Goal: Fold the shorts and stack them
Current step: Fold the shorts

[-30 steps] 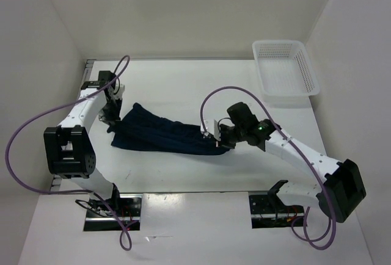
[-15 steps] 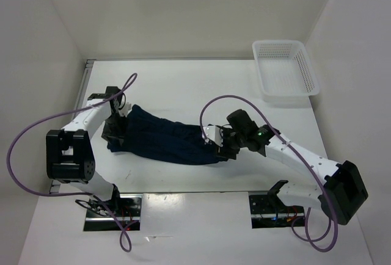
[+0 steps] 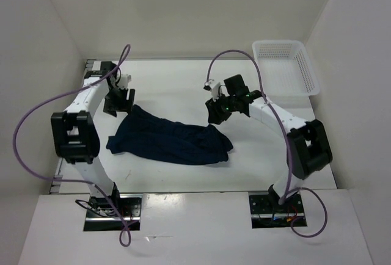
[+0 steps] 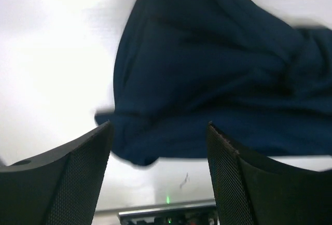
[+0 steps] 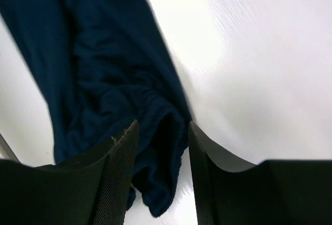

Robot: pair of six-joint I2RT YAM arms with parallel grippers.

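Note:
The dark navy shorts (image 3: 171,141) lie bunched in a long strip on the white table, free of both grippers. My left gripper (image 3: 117,104) hovers just beyond their far left corner, open and empty. In the left wrist view the shorts (image 4: 207,74) spread out past the gripper (image 4: 158,176), and part of them and bare table show between its fingers. My right gripper (image 3: 215,112) hangs above and behind the right end, open. In the right wrist view the puckered waistband of the shorts (image 5: 98,80) shows below that gripper (image 5: 162,155), which is not closed on it.
A white mesh basket (image 3: 286,68) stands at the far right corner of the table. White walls enclose the table on three sides. Purple cables loop off both arms. The arm bases sit at the near edge.
Both grippers have let go of the shorts, opened, and pulled back toward the far side. The shorts have dropped and now lie loose on the table.

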